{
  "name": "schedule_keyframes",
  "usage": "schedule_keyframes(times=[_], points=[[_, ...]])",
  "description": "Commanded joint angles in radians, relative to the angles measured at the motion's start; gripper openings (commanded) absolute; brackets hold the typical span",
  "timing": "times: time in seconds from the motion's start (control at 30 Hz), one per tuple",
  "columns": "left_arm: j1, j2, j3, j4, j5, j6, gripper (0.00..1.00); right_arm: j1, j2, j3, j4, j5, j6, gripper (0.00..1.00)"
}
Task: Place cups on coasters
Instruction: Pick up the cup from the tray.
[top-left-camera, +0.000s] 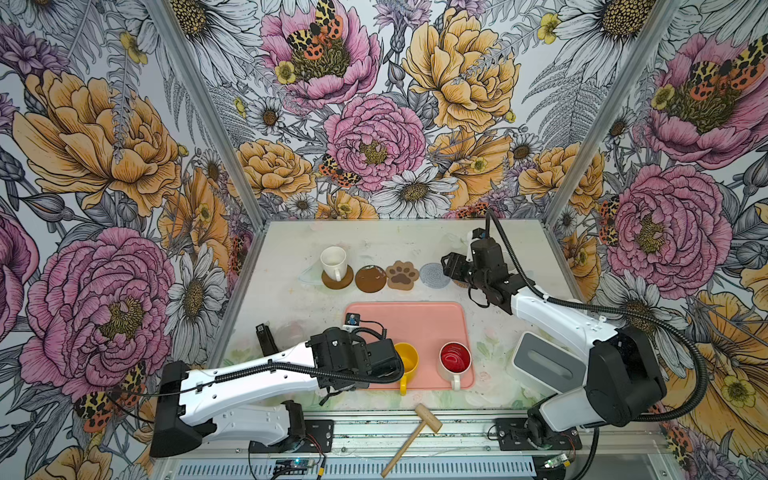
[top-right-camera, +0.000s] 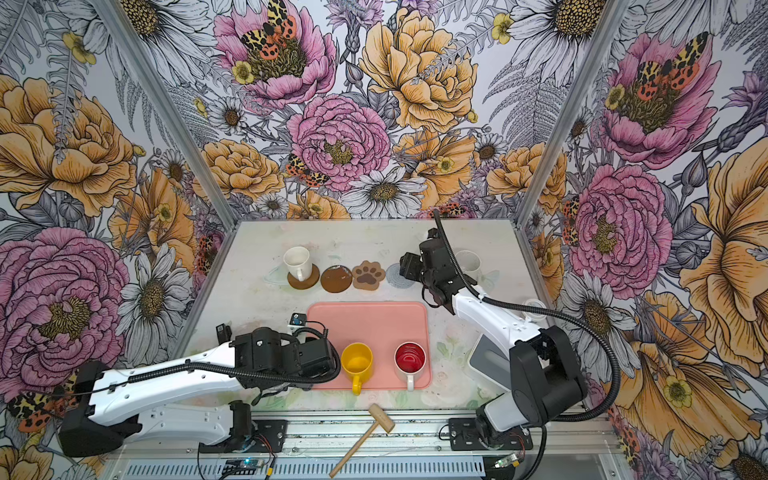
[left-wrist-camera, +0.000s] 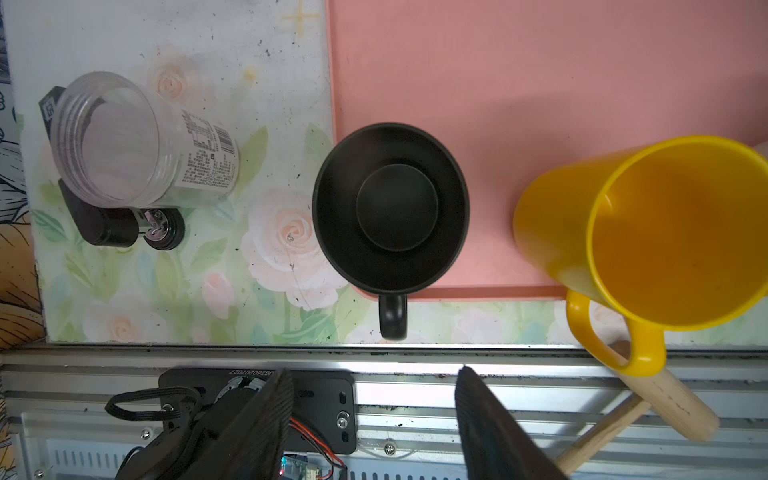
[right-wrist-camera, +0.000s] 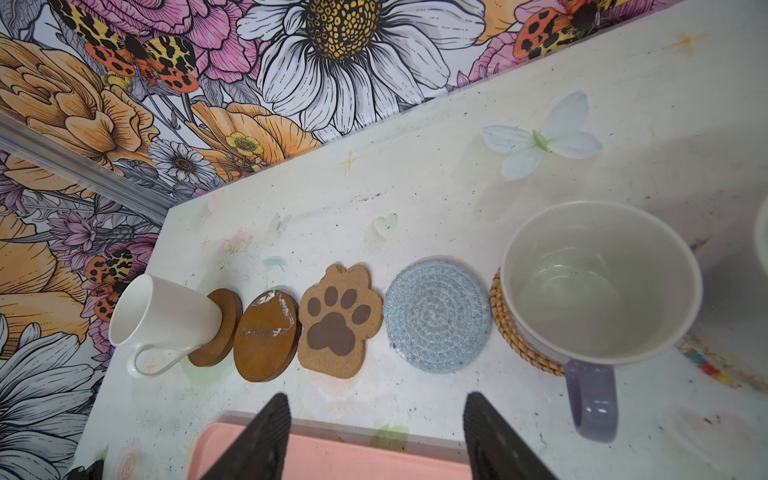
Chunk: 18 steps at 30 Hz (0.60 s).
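Black mug (left-wrist-camera: 390, 208): upright at the near left corner of the pink tray (left-wrist-camera: 561, 75), with its handle sticking out past the tray's near edge toward the front rail. The left arm hides it in both top views.

Left gripper (left-wrist-camera: 376, 374): fingers apart, nothing between them, raised on the handle side. The handle points straight at the gap, and the mug body lies just beyond the fingertips.

The left arm is much nearer. Right gripper (right-wrist-camera: 378, 399): also spread and empty, well apart over the coaster row.

Yellow mug (left-wrist-camera: 648, 232): just beside the black one, so clearance looks tight.

Free coasters: brown disc (top-left-camera: 370, 279), paw mat (top-left-camera: 402, 275), grey-blue mat (top-left-camera: 434, 274).
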Motion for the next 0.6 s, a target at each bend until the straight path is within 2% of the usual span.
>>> schedule_keyframes(times=[0.0, 0.3, 0.57], points=[[-0.006, 0.018, -0.017, -0.010, 0.010, -0.049, 0.66, -0.009, -0.020, -0.011, 0.024, 0.016, 0.003, 0.68], [0.005, 0.080, -0.051, 0.059, 0.036, -0.031, 0.64, -0.021, -0.014, -0.017, 0.024, 0.012, 0.004, 0.68], [0.045, 0.013, -0.178, 0.200, 0.081, -0.065, 0.63, -0.027, -0.011, -0.023, 0.029, 0.007, 0.004, 0.68]])
